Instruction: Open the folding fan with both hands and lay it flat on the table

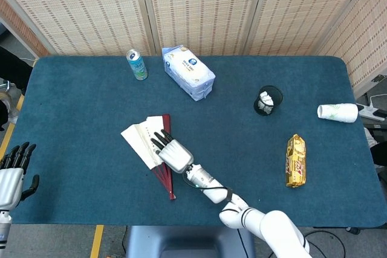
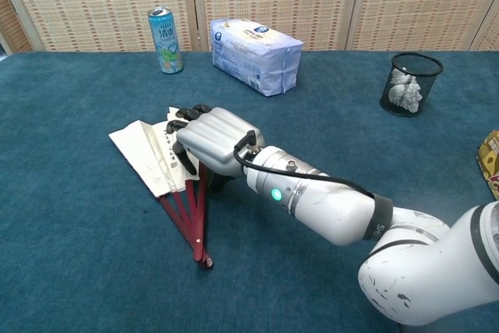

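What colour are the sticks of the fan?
Dark red sticks on the cream paper folding fan; clearest in the chest view.

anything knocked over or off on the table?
The paper cup lies on its side near the right edge of the table. The fan is only partly open, under the right hand. Can and mesh cup stand upright.

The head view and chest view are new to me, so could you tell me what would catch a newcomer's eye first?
First, the right hand resting on the partly opened folding fan near the middle of the blue table, white paper spread above red ribs. The left hand hangs at the table's left edge, fingers apart, holding nothing. Along the far side stand a drinks can and a tissue pack.
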`<state>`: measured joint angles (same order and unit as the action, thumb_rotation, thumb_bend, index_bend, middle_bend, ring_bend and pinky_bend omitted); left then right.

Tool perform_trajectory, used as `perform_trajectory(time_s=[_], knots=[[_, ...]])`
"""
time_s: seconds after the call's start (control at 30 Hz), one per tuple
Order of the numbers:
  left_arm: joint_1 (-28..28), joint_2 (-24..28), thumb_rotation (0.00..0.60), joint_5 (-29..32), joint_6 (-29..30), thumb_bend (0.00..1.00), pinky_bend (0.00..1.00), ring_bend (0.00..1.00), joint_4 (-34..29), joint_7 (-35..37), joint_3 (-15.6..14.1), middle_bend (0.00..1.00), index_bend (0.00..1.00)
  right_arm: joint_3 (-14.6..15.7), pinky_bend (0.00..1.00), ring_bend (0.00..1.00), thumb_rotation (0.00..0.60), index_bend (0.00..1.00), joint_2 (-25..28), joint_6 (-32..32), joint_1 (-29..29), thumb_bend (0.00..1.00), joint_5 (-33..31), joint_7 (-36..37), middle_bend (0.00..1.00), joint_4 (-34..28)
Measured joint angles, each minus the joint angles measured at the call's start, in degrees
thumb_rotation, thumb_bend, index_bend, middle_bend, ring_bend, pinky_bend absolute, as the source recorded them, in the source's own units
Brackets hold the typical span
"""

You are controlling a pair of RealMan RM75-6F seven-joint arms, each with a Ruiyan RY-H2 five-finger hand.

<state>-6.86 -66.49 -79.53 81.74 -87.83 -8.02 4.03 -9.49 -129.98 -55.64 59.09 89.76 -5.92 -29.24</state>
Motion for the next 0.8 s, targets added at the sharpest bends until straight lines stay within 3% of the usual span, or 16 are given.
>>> perform_trajectory(time_s=[0.1, 0.43, 0.63, 0.8], knots=[[0.00, -0.09, 0.600, 0.20, 0.01, 0.46, 0.15, 0.00, 0.10, -0.14, 0.11, 0.00, 0.00, 0.47, 0.10, 0.00, 0.600, 0.59, -0.02, -0.28, 0.42, 0.27, -0.90, -0.08, 0.13, -0.19], [0.12, -0.13, 0.600, -0.45, 0.76, 0.46, 0.15, 0.00, 0.05, 0.02, 0.13, 0.00, 0.00, 0.81, 0.13, 0.00, 0.600, 0.64, -0.02, -5.71, 1.01, 0.55, -1.71, 1.48, 0.16, 1.00], [0.19, -0.10, 0.600, -1.03, 1.03, 0.46, 0.15, 0.00, -0.08, 0.41, -0.03, 0.00, 0.00, 0.02, 0.13, 0.00, 0.600, 0.67, 0.75, -11.52, 1.68, 0.59, -0.92, 2.84, 0.16, 0.98], [0.20, 0.00, 0.600, -1.63, 1.21, 0.46, 0.15, 0.00, -0.31, 0.75, -0.19, 0.00, 0.00, -0.67, 0.15, 0.00, 0.600, 0.69, 4.12, -16.48, 1.79, 0.59, 0.19, 2.04, 0.17, -4.02]])
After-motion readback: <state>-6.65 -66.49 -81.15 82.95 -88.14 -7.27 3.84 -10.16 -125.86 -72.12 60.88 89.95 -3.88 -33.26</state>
